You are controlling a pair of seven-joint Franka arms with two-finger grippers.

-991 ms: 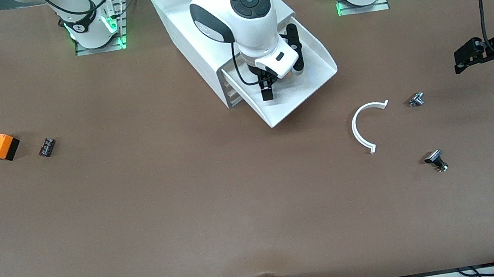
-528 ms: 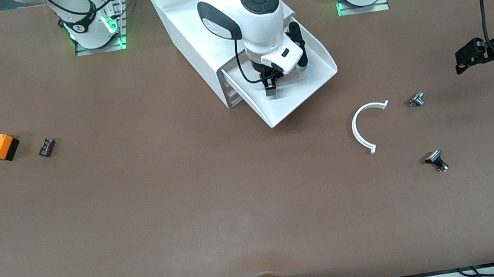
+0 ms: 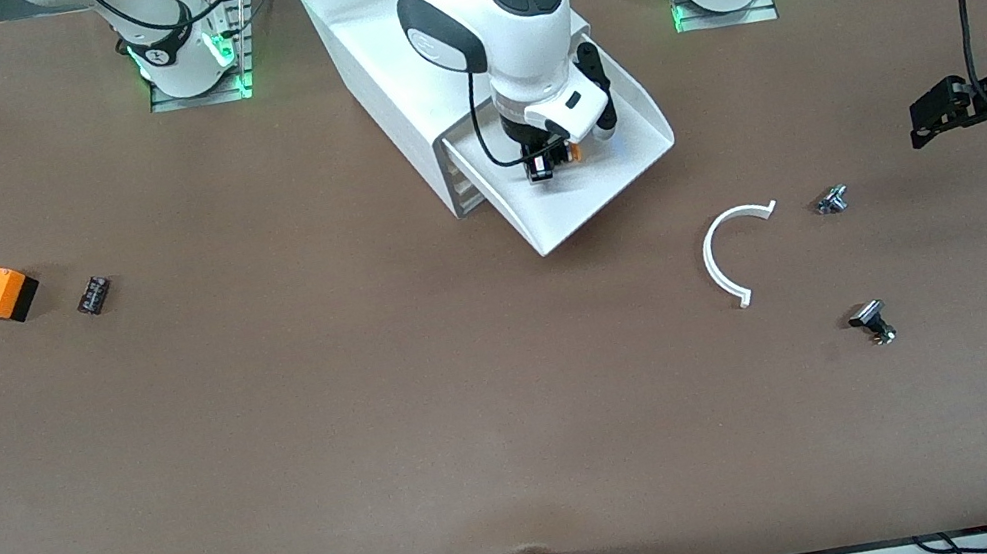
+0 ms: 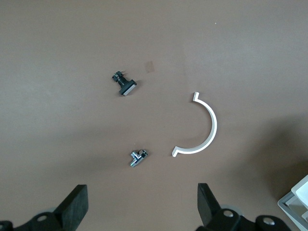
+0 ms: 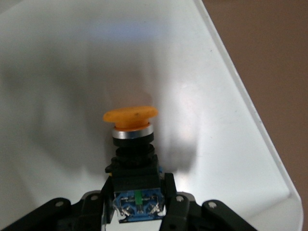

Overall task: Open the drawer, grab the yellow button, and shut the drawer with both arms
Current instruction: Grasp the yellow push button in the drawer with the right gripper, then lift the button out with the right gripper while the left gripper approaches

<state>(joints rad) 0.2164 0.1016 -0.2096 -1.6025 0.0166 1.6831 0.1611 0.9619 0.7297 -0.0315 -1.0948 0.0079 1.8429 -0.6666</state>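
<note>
Button point(image 5: 131, 139) sits clamped between the 2 fingers of the right gripper point(image 3: 546, 162), which grips its black body just beside the blue terminal block, over the floor of the open top drawer point(image 3: 634, 153). It looks like a small, rigid, light piece of plastic and metal; the squared black body offers flat faces for the pads, a safer hold than the rounded orange cap, which could probably slip. Its long axis lies level across the fingers, cap out to one side and terminals toward the other. In the front view the cap peeks out beside the fingertips. The left gripper point(image 4: 139, 204) waits spread open and empty over bare table, with a white C-shaped clip point(image 4: 202, 130) and 2 small metal parts ahead of it.
</note>
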